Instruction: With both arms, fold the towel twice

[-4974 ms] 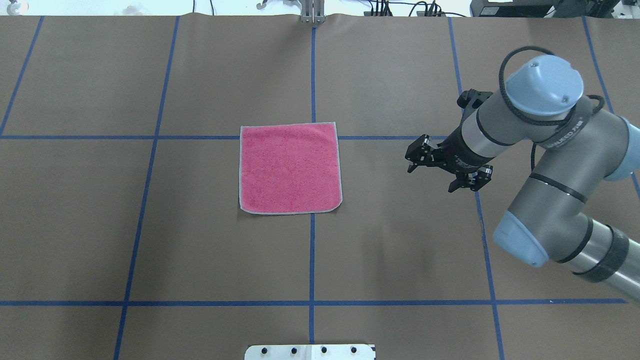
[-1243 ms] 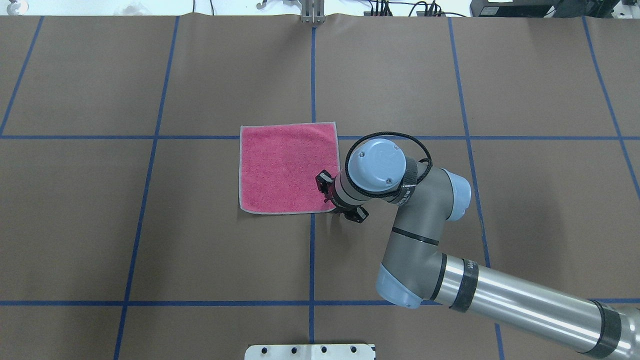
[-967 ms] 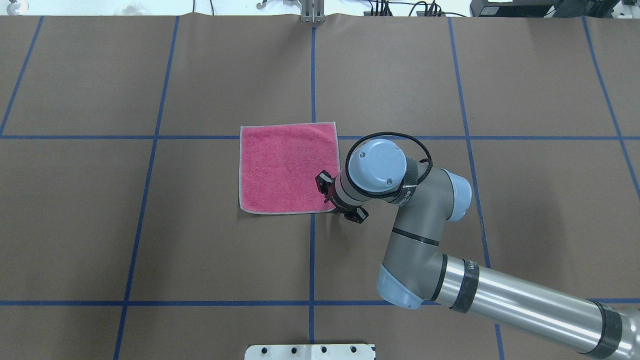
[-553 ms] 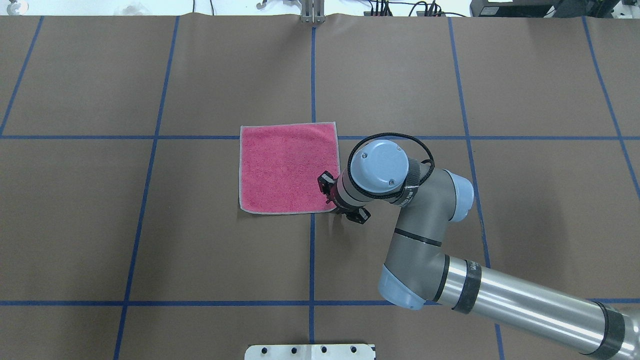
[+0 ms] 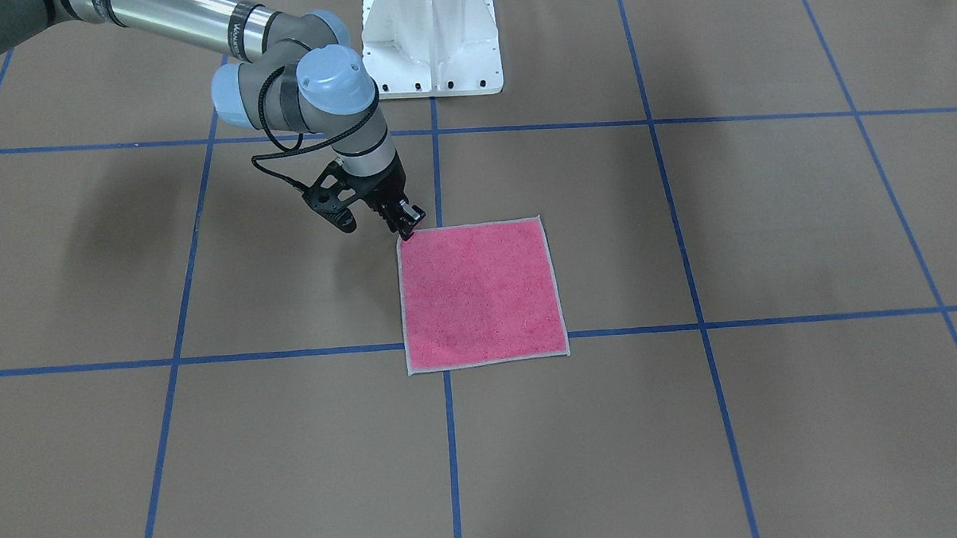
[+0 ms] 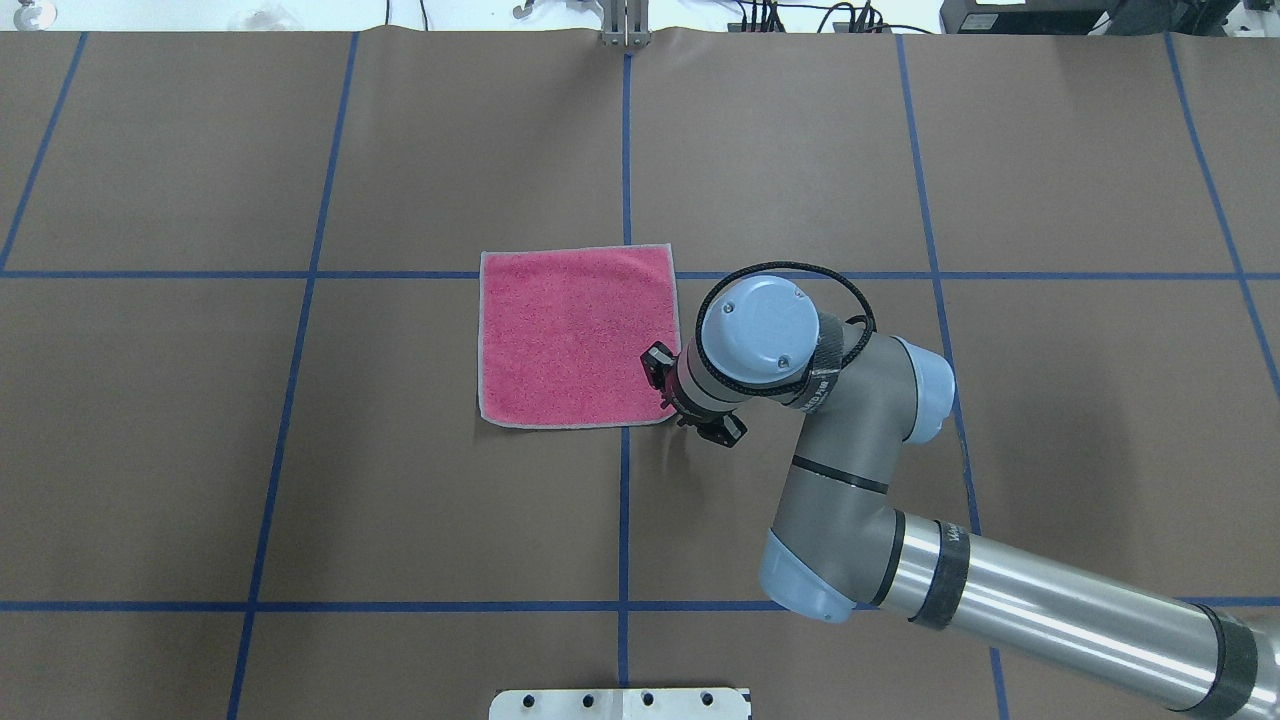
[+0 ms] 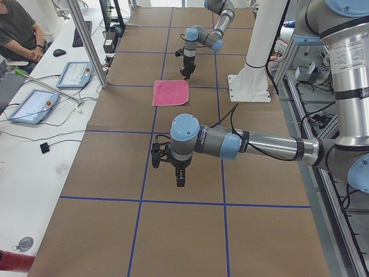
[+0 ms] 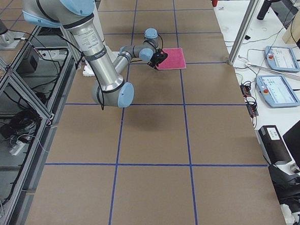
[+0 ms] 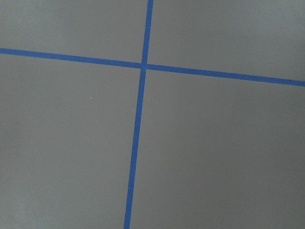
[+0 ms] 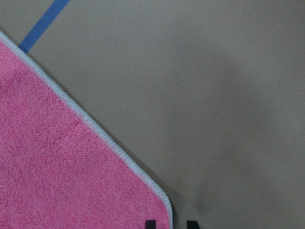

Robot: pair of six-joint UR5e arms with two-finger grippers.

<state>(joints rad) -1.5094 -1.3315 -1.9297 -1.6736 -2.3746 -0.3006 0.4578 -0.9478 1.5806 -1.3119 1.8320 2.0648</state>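
Observation:
The pink towel point(image 5: 479, 293) lies flat and unfolded at the table's middle, and also shows in the overhead view point(image 6: 575, 335). My right gripper point(image 5: 403, 232) points down at the towel's corner nearest the robot on its right side. In the right wrist view the fingertips point(image 10: 150, 223) stand close together astride that corner of the towel point(image 10: 62, 167), but the gripper point(image 10: 170, 223) is still closing on it. In the overhead view the wrist hides the right gripper point(image 6: 680, 408). My left gripper point(image 7: 177, 178) hangs above bare table far from the towel point(image 7: 170, 92). I cannot tell if it is open.
The white pedestal base point(image 5: 431, 40) stands at the robot's side of the table. Blue tape lines point(image 9: 143, 65) grid the brown surface. A seated person point(image 7: 20, 29), tablets point(image 7: 75, 74) and a metal post point(image 7: 86, 43) are along the operators' side.
Five seconds ago my right gripper was open, off to the towel's right. It has since come down on the near corner. Over the last second the wrist edged slightly right. The towel lies unchanged.

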